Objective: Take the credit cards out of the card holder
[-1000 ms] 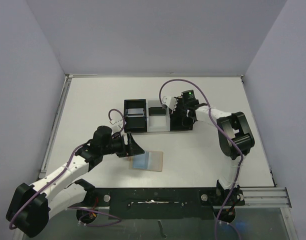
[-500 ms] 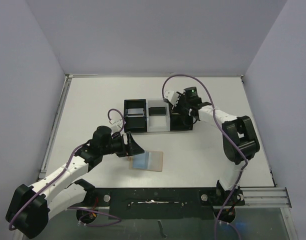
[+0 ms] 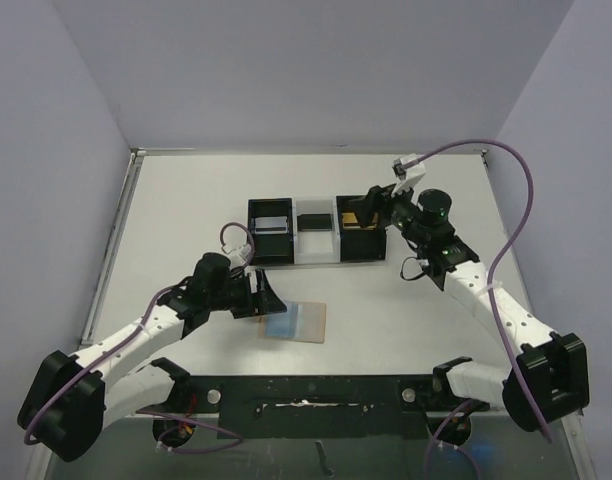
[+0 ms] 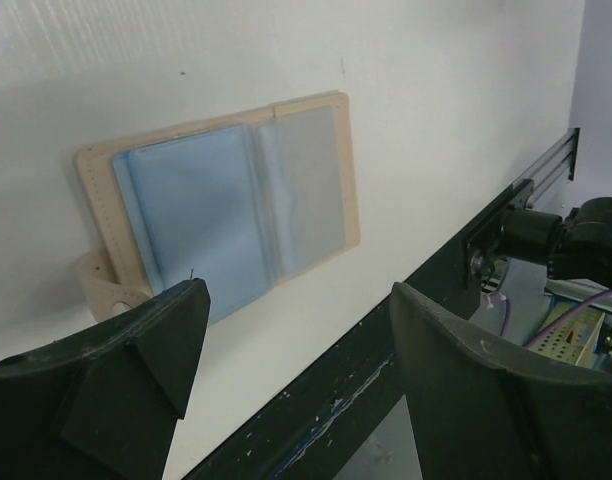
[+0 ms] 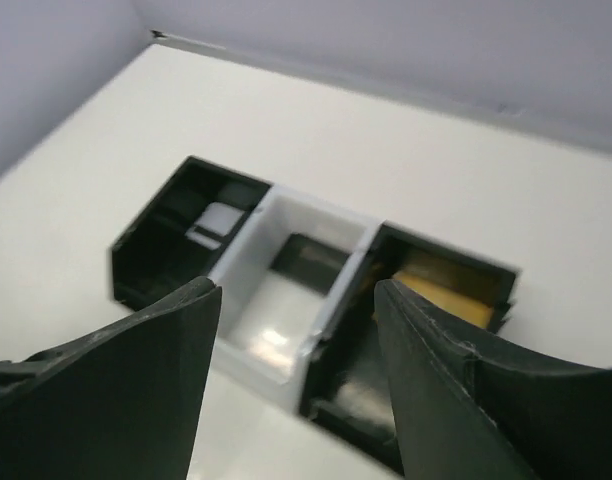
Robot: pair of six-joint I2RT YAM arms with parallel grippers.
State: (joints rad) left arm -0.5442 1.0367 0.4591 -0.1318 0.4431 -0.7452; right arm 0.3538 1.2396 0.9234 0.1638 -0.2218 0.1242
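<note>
The card holder lies open and flat on the white bench, near the middle of its near edge, well apart from the tray that sits farther back. In the left wrist view the card holder shows 2 clear pockets side by side. A light blue card fills 1 of them, and the other looks pale grey, so I cannot tell whether a card sits in it. From above, the light blue card is in the holder's left half. The left tool sits low just beside the holder's left edge, its 2 fingers spread wide with nothing between them; whether a fingertip touches the holder I cannot tell. The same left tool frames the holder between its dark fingers in its own camera. The tray has 3 compartments in a row: black on the left, white in the middle, black on the right. The right tool hangs over the right compartment's far end, fingers apart and empty. Through the right tool the tray shows a pale flat piece in the left compartment, a dark piece in the middle and a yellow-tan piece in the right.
</note>
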